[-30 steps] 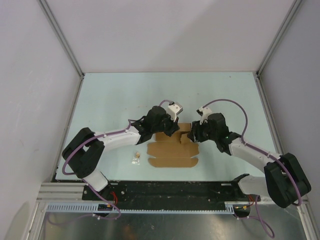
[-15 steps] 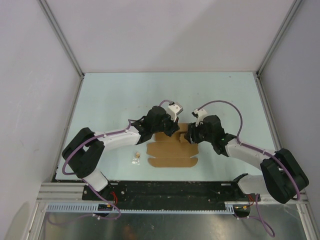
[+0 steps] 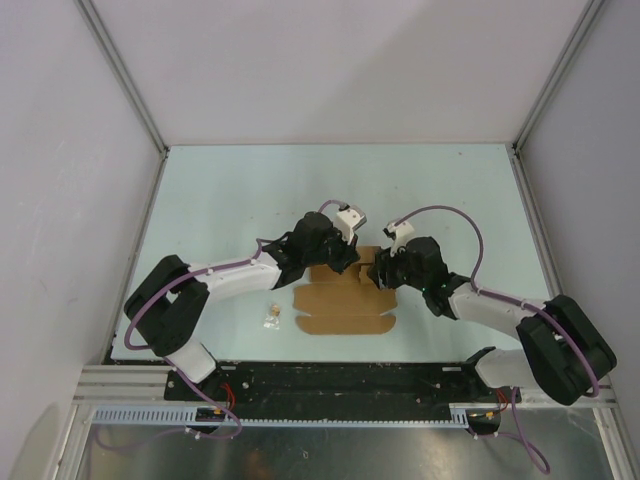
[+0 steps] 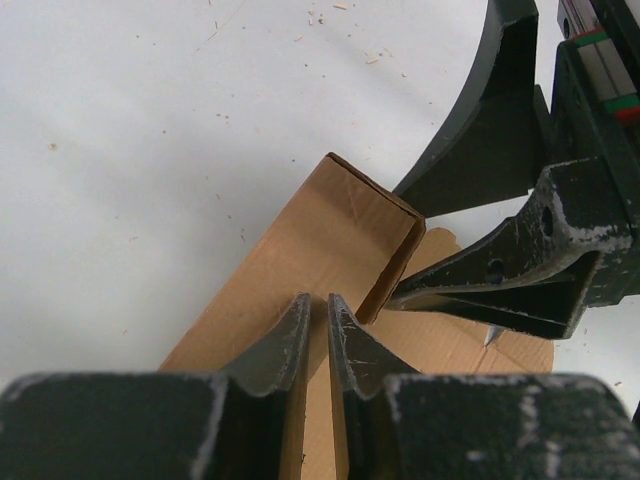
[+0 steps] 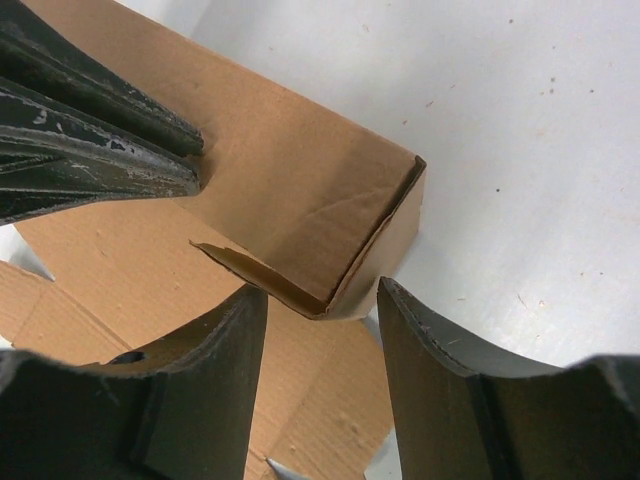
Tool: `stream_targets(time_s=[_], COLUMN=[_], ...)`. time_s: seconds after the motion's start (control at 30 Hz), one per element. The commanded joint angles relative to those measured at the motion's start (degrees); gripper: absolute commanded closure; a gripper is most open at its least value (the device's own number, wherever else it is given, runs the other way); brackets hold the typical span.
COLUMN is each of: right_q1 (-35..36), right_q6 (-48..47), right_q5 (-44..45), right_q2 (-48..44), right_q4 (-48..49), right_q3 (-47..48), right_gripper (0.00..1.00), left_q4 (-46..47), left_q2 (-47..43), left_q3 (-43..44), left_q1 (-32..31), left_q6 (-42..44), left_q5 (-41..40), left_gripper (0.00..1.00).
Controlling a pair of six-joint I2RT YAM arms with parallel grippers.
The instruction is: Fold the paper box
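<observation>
The paper box [image 3: 340, 310] is a brown cardboard sheet lying flat on the table, with its far panel folded up into a wall with a corner [image 4: 370, 215]. My left gripper [image 3: 351, 263] is shut on that upright wall, fingers nearly touching [image 4: 318, 312]. My right gripper [image 3: 378, 272] is open, its two fingers on either side of the raised corner [image 5: 323, 288] without pinching it. The wall also shows in the right wrist view [image 5: 290, 170], with the left gripper's fingers [image 5: 150, 150] on its edge.
A tiny brown scrap [image 3: 271, 313] lies on the pale table just left of the sheet. Grey walls close in the table at the left, back and right. The arm bases and a metal rail [image 3: 340, 385] run along the near edge.
My right arm has moved left and brought its open gripper up to the raised corner of the box. The left gripper has held still on the wall.
</observation>
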Motion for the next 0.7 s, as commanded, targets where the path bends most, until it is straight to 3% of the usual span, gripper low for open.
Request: stream_targets(time_s=[0.0,0.23,0.67], right_q1=[0.47,0.47,0.56], right_q6=[-1.32,-1.85,-1.59], right_q5=[2.1,2.98,2.89], right_q2=[0.8,2.73,4.93], right_q4=[6.5,8.88,11.96], right_q3=[-0.55,-0.63,-0.63], right_gripper=[0.45,0.41,0.44], left_q4=[0.16,0.07,-1.42], left_q2=[-0.84,-0.84,-1.28], left_q3=[2.16,2.24,3.47], left_q1=[0.17,0.17,0.17], left_q6=[1.15,1.33,1.51], left_q5=[1.81,2.08,1.81], left_gripper=[0.84,0.84,0.84])
